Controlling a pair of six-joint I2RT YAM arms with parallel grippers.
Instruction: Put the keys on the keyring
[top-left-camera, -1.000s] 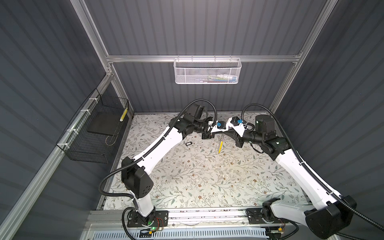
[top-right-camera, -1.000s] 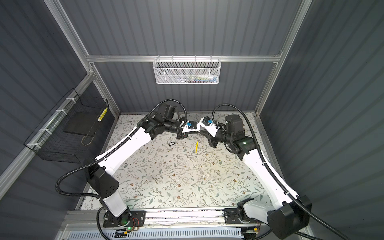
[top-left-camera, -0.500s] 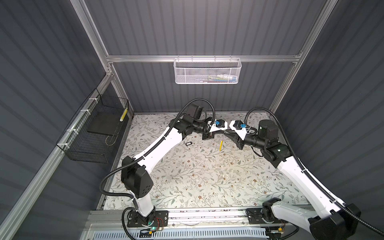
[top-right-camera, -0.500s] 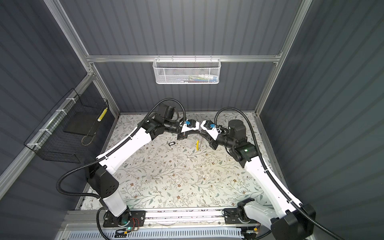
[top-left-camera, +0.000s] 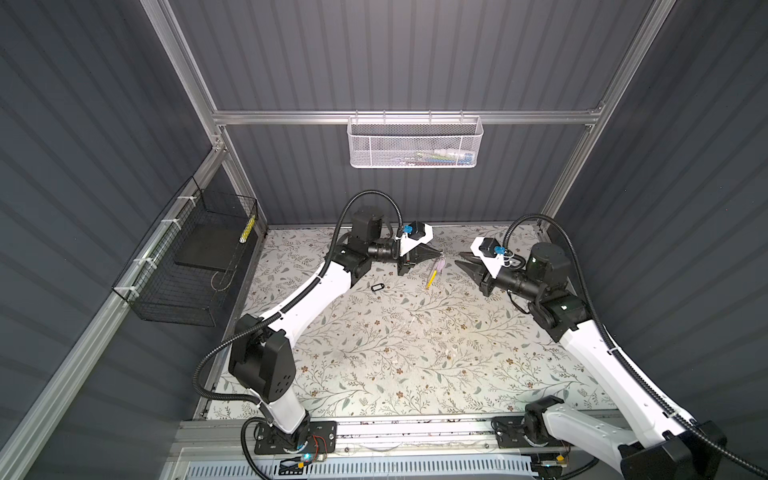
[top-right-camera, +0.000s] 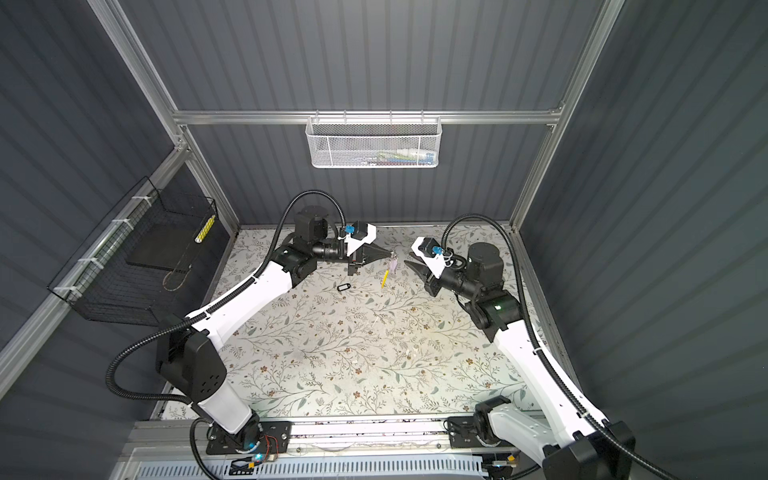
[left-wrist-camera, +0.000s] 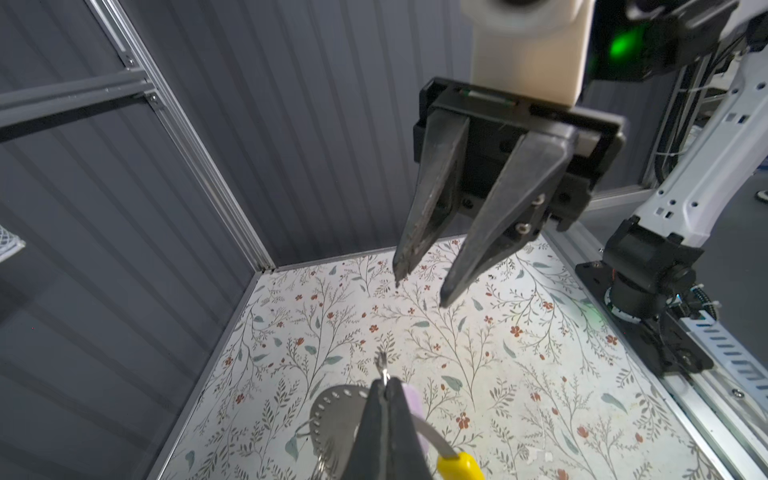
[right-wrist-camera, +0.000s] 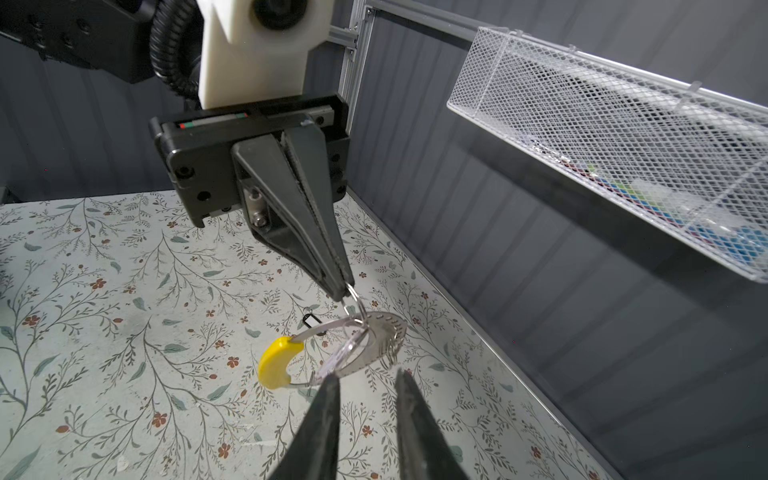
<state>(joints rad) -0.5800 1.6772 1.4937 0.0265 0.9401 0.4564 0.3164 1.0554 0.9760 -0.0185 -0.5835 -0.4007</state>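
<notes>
Jaws of the left gripper are pressed fully together, pinching thin grey wire at the top of the keyring, which dangles below the tips. A curved yellow tag sits on the hoop, at the lower left of the bundle in the right wrist view. Bunched beside it, under the same pinch, hang a small metal key with a round perforated head and its pale lilac tag. Whether their little ring is threaded onto the hoop is too fine to tell. In the left wrist view the bundle shows at bottom centre, on either side of the closed tips.

Facing it, the right gripper is partly open, with a narrow gap between its fingers and nothing in that gap. Its tips are near the hanging bundle but apart from it. In both top views the two grippers point at each other just above the middle of the frame, with the bundle between them.

Further out, the black-rimmed oblong tag lies flat on the floral table, left of the keyring and well apart from it, just below the left arm's wrist in the frame. A white mesh basket hangs on the back wall at upper centre. A black wire basket is fixed to the side wall at middle left.
</notes>
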